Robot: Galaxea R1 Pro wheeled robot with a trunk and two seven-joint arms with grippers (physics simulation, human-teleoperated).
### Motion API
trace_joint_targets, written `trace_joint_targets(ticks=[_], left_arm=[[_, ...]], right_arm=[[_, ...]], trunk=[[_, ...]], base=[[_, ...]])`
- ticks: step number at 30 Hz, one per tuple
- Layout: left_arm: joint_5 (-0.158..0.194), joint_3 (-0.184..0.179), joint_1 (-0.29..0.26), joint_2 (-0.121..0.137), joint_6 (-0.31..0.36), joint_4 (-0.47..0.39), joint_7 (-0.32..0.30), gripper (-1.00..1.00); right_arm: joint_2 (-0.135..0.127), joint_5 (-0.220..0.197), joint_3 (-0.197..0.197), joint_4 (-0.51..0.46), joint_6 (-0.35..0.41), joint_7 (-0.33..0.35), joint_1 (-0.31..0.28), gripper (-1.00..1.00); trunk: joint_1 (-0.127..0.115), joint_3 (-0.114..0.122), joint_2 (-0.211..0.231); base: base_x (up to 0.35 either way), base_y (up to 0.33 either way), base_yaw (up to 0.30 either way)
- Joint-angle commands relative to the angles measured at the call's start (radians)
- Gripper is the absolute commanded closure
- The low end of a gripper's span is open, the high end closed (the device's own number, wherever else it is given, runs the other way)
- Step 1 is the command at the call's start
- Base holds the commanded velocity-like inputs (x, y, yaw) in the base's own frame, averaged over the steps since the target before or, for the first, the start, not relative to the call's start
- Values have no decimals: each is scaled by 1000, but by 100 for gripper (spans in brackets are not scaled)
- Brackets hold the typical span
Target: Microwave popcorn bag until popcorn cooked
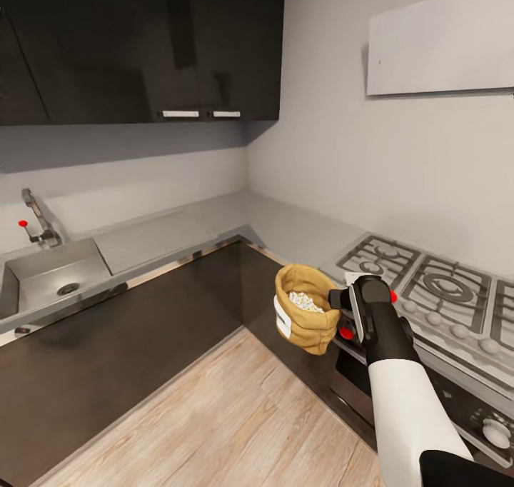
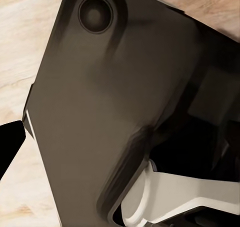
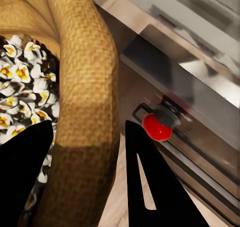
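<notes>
Popcorn bag (image 1: 305,308) rim pinched in right hand (image 1: 341,307).

grey walls (image 1: 400,151), dark upper cabinets (image 1: 143,44), light wood floor (image 1: 235,415).

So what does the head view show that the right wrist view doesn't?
Head view: the sink and tap, the grey countertop, dark upper cabinets, the hob and the wood floor.

Right wrist view: individual popcorn pieces up close, with a finger on each side of the bag's rim.

Both: the bag, the right gripper clamping it, and a red ball by the oven front.
</notes>
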Motion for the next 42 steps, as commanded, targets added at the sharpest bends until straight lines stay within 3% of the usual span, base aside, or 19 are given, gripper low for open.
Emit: trace_joint_targets(ticks=[1, 13, 25, 42], left_arm=[[4, 1, 0, 0, -2, -1, 0, -100], [2, -1, 0, 0, -2, -1, 0, -100], [3, 3, 0, -1, -2, -1, 0, -100], [9, 7, 0, -2, -2, 0, 3, -100]], right_arm=[[1, 9, -3, -1, 3, 8, -1, 100], [1, 8, -1, 0, 3, 10, -1, 100], [-3, 13, -1, -1, 3, 10, -1, 100], [-1, 8, -1, 1, 3, 9, -1, 100]], trunk=[[0, 1, -1], [0, 19, -1], [0, 20, -1], [0, 20, -1]], base=[[0, 0, 0], [0, 0, 0], [-3, 0, 0], [-256, 152, 0]])
